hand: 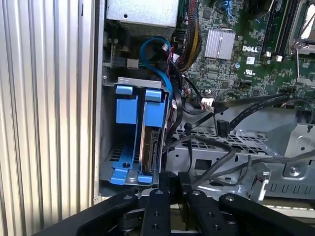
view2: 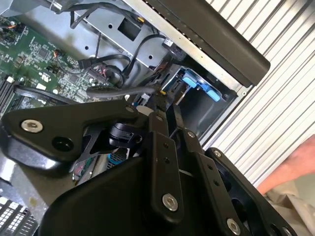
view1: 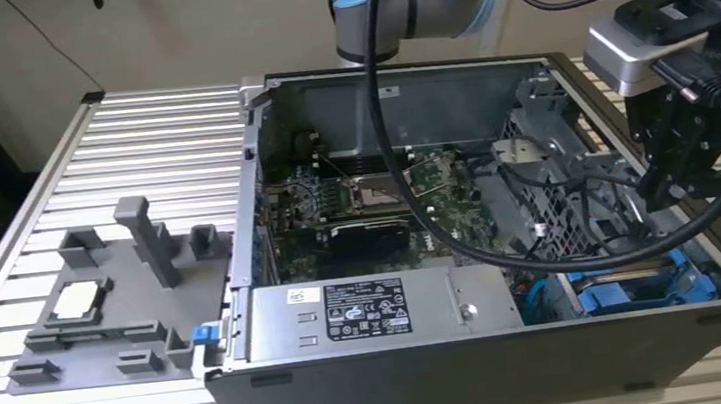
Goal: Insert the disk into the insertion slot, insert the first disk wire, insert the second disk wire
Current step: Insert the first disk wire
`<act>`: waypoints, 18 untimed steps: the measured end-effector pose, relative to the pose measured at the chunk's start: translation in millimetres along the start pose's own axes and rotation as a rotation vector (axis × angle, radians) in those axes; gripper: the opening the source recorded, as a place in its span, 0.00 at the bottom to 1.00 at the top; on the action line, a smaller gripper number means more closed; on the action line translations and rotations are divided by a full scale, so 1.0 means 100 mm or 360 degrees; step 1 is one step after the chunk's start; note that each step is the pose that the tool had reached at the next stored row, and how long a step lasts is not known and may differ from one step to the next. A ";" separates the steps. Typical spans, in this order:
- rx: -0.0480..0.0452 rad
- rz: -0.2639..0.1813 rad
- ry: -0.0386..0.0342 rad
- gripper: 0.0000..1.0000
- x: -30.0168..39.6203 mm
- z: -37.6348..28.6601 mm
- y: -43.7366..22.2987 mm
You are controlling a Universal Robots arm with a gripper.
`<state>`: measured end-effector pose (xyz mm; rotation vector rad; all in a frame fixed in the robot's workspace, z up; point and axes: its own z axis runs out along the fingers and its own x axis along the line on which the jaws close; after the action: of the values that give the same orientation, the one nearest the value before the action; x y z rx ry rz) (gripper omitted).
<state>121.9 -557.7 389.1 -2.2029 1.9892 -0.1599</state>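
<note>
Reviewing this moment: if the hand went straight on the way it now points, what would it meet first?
Probably the black cables bunched just ahead of the hand, right beside the disk in its blue carrier. Depth is unclear in the first wrist view, so it might pass just over them.

matt blk tool (hand: 172, 181), blue plastic disk frame (hand: 155, 113), ribbed metal table (view1: 152, 133).

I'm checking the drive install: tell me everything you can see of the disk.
The disk is a flat silver-grey drive in a bright blue plastic carrier, standing on edge in the metal drive bay, beside a second blue carrier. Only its narrow edge shows. Dark cables run alongside; whether any is plugged in cannot be told.
</note>
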 end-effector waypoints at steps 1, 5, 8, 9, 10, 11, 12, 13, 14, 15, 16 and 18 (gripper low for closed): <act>-0.0013 -0.0001 0.0009 0.19 0.001 0.000 -0.005; -0.0087 -0.0003 0.0030 0.19 0.008 0.012 -0.061; -0.0149 -0.0002 0.0031 0.19 0.014 0.025 -0.124; -0.0166 -0.0001 0.0029 0.19 0.016 0.029 -0.142; -0.0182 -0.0001 0.0029 0.19 0.018 0.032 -0.161; -0.0193 0.0000 0.0028 0.19 0.020 0.036 -0.177; -0.0201 0.0000 0.0027 0.19 0.022 0.040 -0.193; -0.0205 0.0001 0.0027 0.19 0.023 0.045 -0.205; -0.0208 0.0003 0.0027 0.19 0.024 0.051 -0.213; -0.0210 0.0007 0.0027 0.19 0.025 0.057 -0.219; -0.0211 0.0012 0.0028 0.19 0.026 0.062 -0.223; -0.0214 0.0023 0.0029 0.19 0.027 0.075 -0.228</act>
<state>145.8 -557.8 386.2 -2.2742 2.0822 -0.0453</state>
